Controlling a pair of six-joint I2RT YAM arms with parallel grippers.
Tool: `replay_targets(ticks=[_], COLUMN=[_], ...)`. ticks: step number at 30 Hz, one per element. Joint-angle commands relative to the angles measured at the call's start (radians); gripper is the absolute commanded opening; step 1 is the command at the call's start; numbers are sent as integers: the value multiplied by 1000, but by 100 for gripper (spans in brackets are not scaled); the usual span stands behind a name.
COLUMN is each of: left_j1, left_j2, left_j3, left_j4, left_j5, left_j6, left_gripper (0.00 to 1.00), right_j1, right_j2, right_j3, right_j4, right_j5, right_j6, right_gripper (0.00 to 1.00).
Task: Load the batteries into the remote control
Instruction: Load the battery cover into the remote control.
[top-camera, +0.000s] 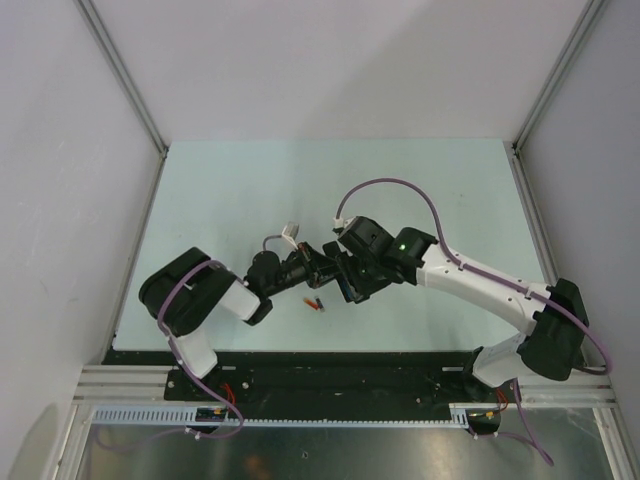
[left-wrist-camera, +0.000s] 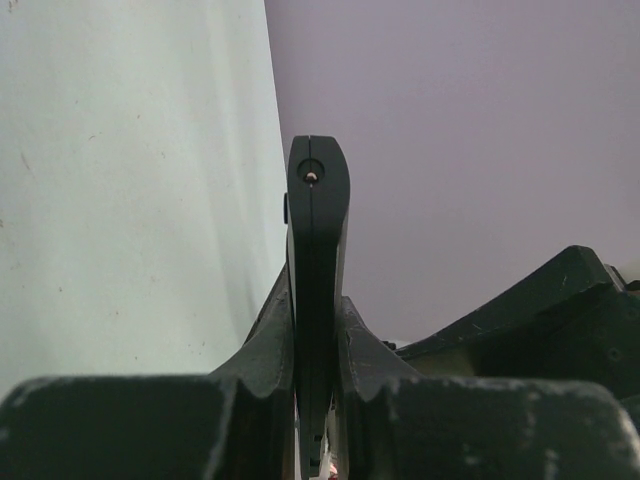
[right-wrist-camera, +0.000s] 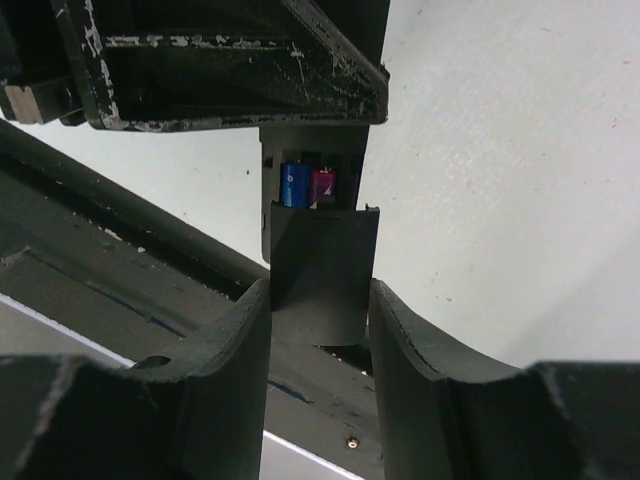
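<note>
Left gripper is clamped tight on the slim black plastic remote control, held edge-on over the pale green table. Right gripper pinches a flat black cover piece at the remote's recess. A blue cylindrical battery and, seemingly, a reddish battery sit inside.

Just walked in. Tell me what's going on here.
The left gripper is clamped on the remote control, holding it out between the two arms. The right gripper pinches a flat black cover at the remote's back recess, where two batteries, one blue and one reddish, already sit. The recess is only partly covered. A small red-orange item, likely a spare battery, lies on the table beneath the arms.
</note>
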Motion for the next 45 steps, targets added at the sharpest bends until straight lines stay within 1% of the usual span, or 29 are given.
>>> replay_targets(ticks=[1, 11, 35, 45], left_j1=[-14, -22, -22, -23], left_j2=[-52, -79, -59, -45], left_j3=[-8, -15, -14, -18], left_j4=[365, 365, 365, 365], left_j5=[2, 7, -10, -35], left_j6=[-41, -66, -69, -112], left_gripper=[0, 0, 0, 0], right_j1=[3, 3, 23, 25], right_j2=[10, 32, 39, 18], right_j3=[45, 46, 72, 79], right_j4=[34, 55, 60, 72], right_j5=[23, 26, -4, 31], right_j6=[-15, -14, 20, 33], right_gripper=[0, 0, 0, 0])
